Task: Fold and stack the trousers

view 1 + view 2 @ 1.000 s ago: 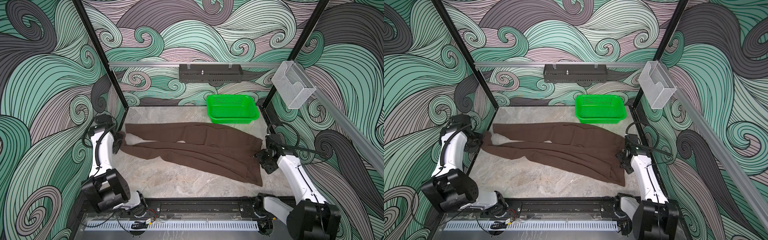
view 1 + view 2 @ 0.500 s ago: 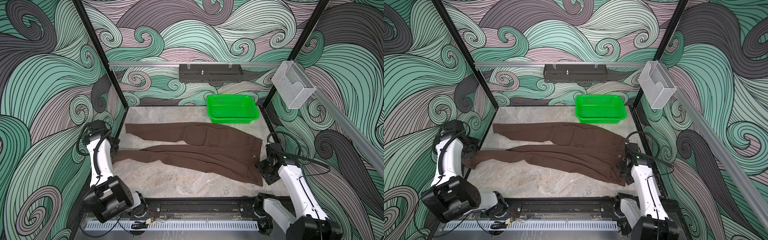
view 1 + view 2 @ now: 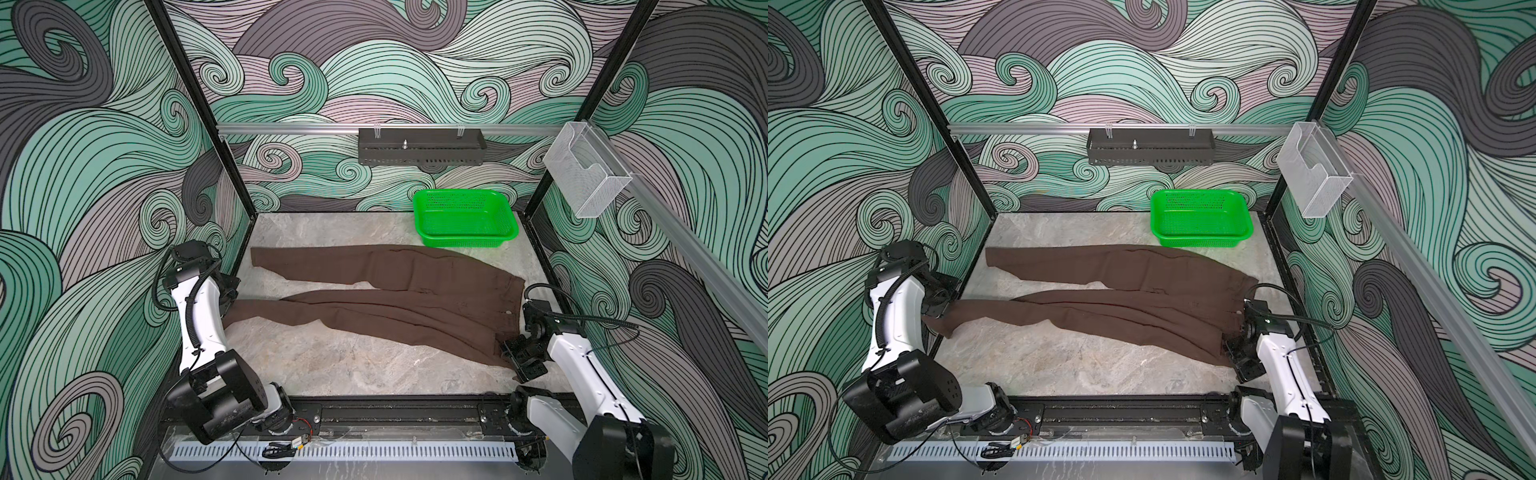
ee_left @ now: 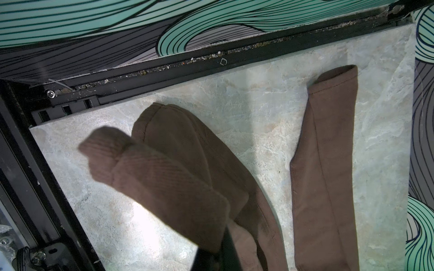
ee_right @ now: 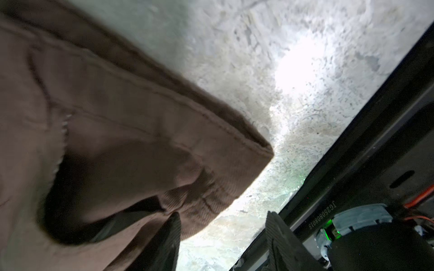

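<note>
**A:** What has the left gripper [image 3: 940, 301] got?

**B:** It's clamped fully down on the hem end of the near leg [image 3: 1059, 307] of the trousers [image 3: 395, 291], at the left edge of the table [image 3: 332, 365] in both top views. In the left wrist view the cuff bunches up out of the jaws. I'd guess it holds the hem so that the leg can be drawn straight or carried over.

**A:** And the right gripper [image 5: 223, 218]?

**B:** Its jaws stand partly apart. The right wrist view shows bare table between the fingers [image 5: 279, 241], with nothing pinched. The waistband corner [image 5: 253, 150] lies just beside one finger, so it looks lined up to take that corner.

**A:** Where's the garment overall?

**B:** It's spread flat across the middle of both top views. The waist is at the right, and the legs run left in a narrow V. The far leg [image 3: 332, 266] lies free, and nothing is folded yet.

**A:** The green basket [image 3: 465, 220]?

**B:** It's at the upper right of the table, just behind the hip. I can't tell whether they touch.
</note>
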Tool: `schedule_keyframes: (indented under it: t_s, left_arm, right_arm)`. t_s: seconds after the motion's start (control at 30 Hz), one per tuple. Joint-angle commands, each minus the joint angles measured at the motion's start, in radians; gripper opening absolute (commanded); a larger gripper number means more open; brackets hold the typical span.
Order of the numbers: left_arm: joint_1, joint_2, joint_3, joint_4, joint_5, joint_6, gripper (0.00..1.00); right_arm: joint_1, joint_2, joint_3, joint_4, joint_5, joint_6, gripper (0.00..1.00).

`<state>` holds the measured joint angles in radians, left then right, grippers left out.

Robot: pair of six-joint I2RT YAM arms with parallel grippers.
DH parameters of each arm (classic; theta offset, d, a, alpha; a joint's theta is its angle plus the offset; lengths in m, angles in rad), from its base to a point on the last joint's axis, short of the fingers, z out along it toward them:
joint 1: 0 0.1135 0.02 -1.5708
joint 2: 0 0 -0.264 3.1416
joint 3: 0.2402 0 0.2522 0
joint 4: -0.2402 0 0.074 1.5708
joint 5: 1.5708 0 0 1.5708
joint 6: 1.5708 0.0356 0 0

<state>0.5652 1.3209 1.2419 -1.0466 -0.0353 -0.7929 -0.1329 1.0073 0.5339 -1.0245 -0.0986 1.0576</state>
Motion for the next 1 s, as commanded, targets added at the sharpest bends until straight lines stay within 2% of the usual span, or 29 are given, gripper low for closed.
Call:
schedule_keyframes:
  t_s: [0.0,0.13,0.23,0.3,0.37,0.4,0.43,0.6,0.7,0.83,0.97]
  left_arm:
    - [0.014,0.008,0.045,-0.017,0.006,0.015,0.0]
    - [0.02,0.009,0.05,-0.014,0.018,0.013,0.0]
    - [0.024,0.016,0.049,-0.006,0.029,0.012,0.0]
    - [0.029,0.024,0.051,0.002,0.04,0.013,0.0]
    - [0.042,0.034,0.053,0.018,0.061,0.017,0.0]
    - [0.05,0.039,0.053,0.027,0.072,0.018,0.0]
    - [0.063,0.045,0.056,0.04,0.085,0.022,0.0]
    - [0.156,0.079,0.068,0.062,0.174,0.052,0.0]
    - [0.213,0.095,0.078,0.025,0.219,0.068,0.0]
    - [0.278,0.133,0.068,-0.002,0.212,0.072,0.0]
    - [0.279,0.146,0.069,0.052,0.31,0.04,0.0]
  right_arm:
    - [0.004,0.027,-0.021,0.027,-0.009,0.042,0.61]
    - [0.001,0.047,-0.047,0.084,0.041,0.09,0.62]
    - [0.0,0.074,-0.049,0.144,0.066,0.135,0.54]
    - [-0.005,0.09,-0.04,0.172,0.09,0.166,0.38]
    - [-0.033,0.096,-0.023,0.189,0.099,0.182,0.13]
    - [-0.045,0.094,-0.01,0.188,0.103,0.18,0.04]
    - [-0.071,0.092,0.008,0.188,0.105,0.171,0.0]
    - [-0.239,0.091,0.103,0.157,0.108,0.106,0.0]
    - [-0.269,0.121,0.138,0.136,0.116,0.111,0.0]
    - [-0.305,0.136,0.166,0.138,0.152,0.114,0.0]
    - [-0.313,0.179,0.232,0.143,0.127,0.147,0.0]
